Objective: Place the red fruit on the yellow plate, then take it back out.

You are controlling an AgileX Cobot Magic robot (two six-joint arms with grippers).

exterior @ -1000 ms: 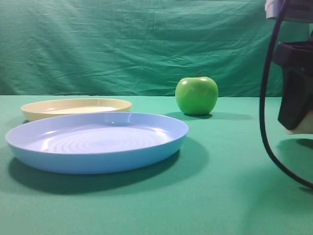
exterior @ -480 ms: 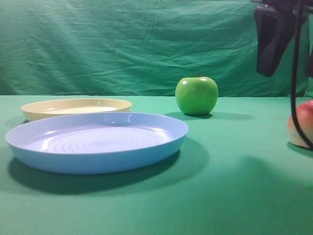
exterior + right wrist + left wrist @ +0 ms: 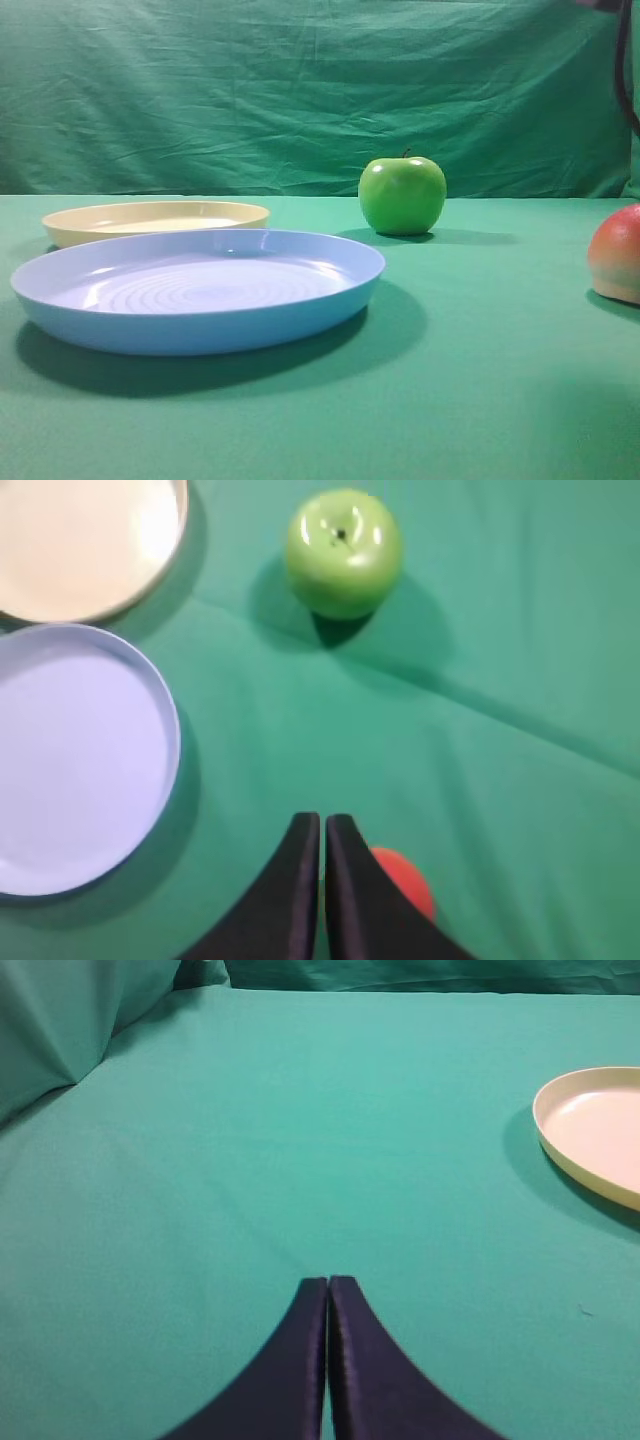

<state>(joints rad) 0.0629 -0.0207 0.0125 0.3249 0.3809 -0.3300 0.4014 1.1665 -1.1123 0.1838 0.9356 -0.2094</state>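
my right tool (image 3: 322, 825) hangs pressed together and empty above the red fruit (image 3: 405, 880), which is back down on the cloth, so i should leave it there and keep drawing my arm away.

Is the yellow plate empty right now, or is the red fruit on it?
Empty. The yellow plate shows a bare inside, and the red fruit sits on the green cloth far to the right.

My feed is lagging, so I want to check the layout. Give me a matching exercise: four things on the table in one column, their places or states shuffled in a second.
1. round red fruit
2. shiny green apple
3. shallow pale yellow plate
4. right gripper

a. empty, behind the large light-blue plate
b. shut, above the cloth
c. on the cloth at far right
d. near the backdrop, stem up

Pairs: 1-c, 2-d, 3-a, 4-b
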